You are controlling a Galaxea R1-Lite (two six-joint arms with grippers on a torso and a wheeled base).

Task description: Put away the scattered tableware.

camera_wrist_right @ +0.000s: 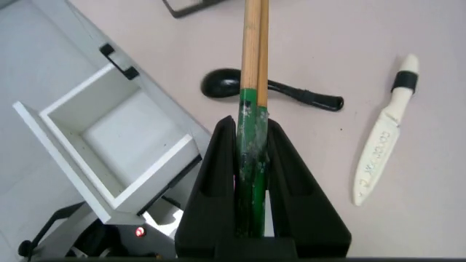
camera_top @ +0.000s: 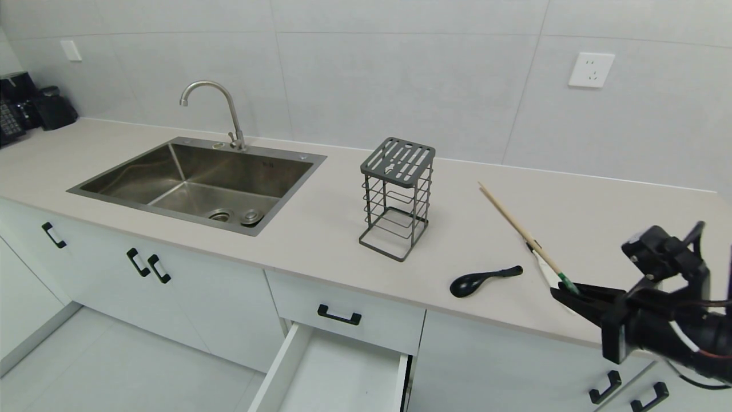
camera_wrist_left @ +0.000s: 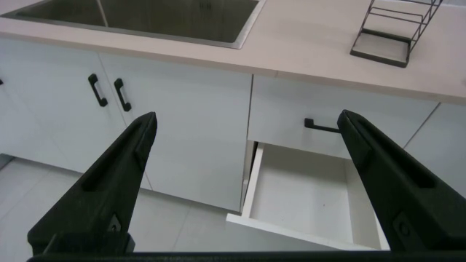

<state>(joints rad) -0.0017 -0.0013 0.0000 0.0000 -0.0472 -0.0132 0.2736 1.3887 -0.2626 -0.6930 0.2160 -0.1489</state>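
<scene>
A pair of wooden chopsticks (camera_top: pixel 514 223) with green ends slants up over the right part of the counter. My right gripper (camera_top: pixel 566 293) is shut on their green ends (camera_wrist_right: pixel 253 131), just past the counter's front edge. A black spoon (camera_top: pixel 483 280) (camera_wrist_right: pixel 271 86) lies on the counter left of that gripper. A white utensil with a black band (camera_top: pixel 549 276) (camera_wrist_right: pixel 382 142) lies under the chopsticks. A dark wire cutlery rack (camera_top: pixel 396 197) stands upright mid-counter. My left gripper (camera_wrist_left: pixel 247 120) hangs open and empty in front of the cabinets, back from the open drawer (camera_wrist_left: pixel 313 204).
A white drawer (camera_top: pixel 337 372) under the counter is pulled out below the rack. A steel sink (camera_top: pixel 194 180) with a faucet (camera_top: pixel 220 109) takes the counter's left part. Black appliances (camera_top: pixel 34 109) stand at the far left. A tiled wall backs the counter.
</scene>
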